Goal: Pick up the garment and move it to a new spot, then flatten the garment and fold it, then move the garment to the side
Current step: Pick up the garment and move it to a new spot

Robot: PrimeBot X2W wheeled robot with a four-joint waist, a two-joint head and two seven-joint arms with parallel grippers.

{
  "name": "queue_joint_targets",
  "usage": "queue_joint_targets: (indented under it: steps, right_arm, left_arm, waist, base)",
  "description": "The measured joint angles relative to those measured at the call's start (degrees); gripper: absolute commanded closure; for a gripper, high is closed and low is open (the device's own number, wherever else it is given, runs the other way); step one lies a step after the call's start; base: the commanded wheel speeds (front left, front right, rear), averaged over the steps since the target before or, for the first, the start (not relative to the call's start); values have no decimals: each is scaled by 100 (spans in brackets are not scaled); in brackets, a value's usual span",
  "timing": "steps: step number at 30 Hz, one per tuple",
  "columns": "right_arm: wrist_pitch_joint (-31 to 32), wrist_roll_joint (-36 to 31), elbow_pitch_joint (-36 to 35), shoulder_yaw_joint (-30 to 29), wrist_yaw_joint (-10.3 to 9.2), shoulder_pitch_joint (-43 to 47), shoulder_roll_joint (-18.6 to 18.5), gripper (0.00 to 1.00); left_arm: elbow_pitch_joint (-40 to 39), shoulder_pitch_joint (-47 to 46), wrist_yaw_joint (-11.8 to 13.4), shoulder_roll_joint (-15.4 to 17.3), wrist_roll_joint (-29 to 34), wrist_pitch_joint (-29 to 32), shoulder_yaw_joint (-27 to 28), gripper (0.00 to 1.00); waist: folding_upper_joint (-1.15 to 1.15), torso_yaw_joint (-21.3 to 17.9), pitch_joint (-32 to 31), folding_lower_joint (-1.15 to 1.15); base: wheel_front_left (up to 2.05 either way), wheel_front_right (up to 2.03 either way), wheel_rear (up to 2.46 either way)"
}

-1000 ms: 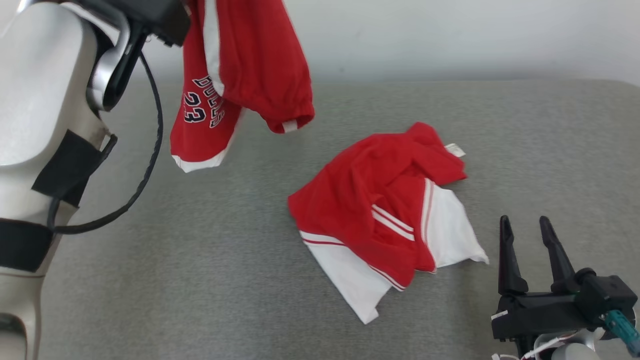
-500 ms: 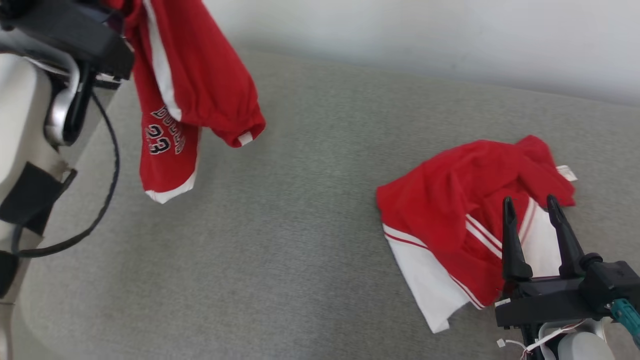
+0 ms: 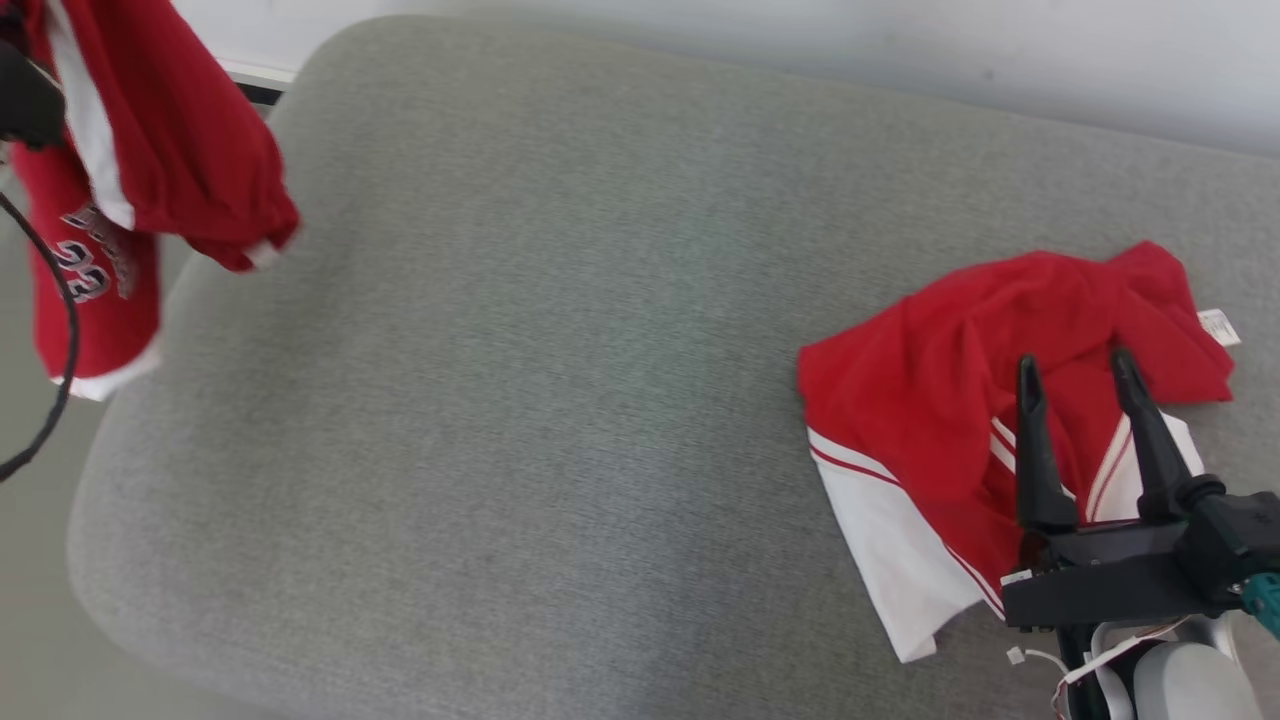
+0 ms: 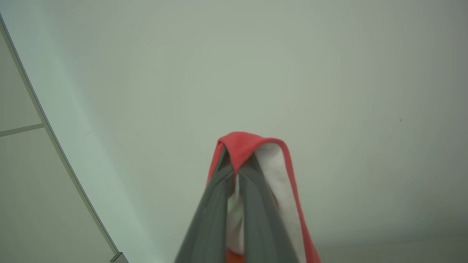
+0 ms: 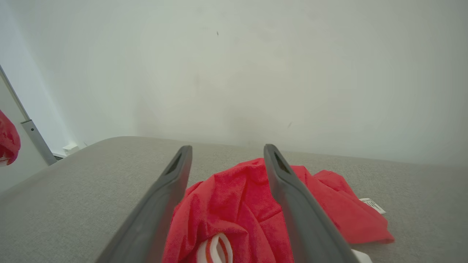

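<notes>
The left gripper [image 4: 237,164] pinches the red shorts [image 3: 150,140] aloft by the table [image 3: 560,300]'s far left corner, the right gripper [image 3: 1075,365] has its fingers wide; placing, flattening and folding remain.

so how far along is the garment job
Done: left gripper is shut on the numbered red garment, lifted clear of the grey surface. In hand: it hangs by the surface's left end, not yet set down. Left: flatten, fold, move aside. Right gripper is open over a second crumpled garment.

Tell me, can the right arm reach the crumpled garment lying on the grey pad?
Probably yes: the right gripper is open and aimed across the crumpled garment, with nothing seen in between.
</notes>
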Motion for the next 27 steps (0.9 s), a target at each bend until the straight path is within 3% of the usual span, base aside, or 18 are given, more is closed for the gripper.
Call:
queue_joint_targets:
  steps: [13, 27]
  right_arm:
    - [197, -108, -487, -36, 0, -39, -62, 0]
    - [454, -157, -871, -2, 0, -68, -200, 0]
  left_arm:
    - [456, 356, 51, 100, -15, -22, 366, 100]
    - [1922, 1526, -166, -441, -274, -22, 660, 100]
  waist:
    - [0, -605, 361, 0]
    - [0, -1089, 687, 0]
  base:
    - [0, 0, 0]
    - [0, 0, 0]
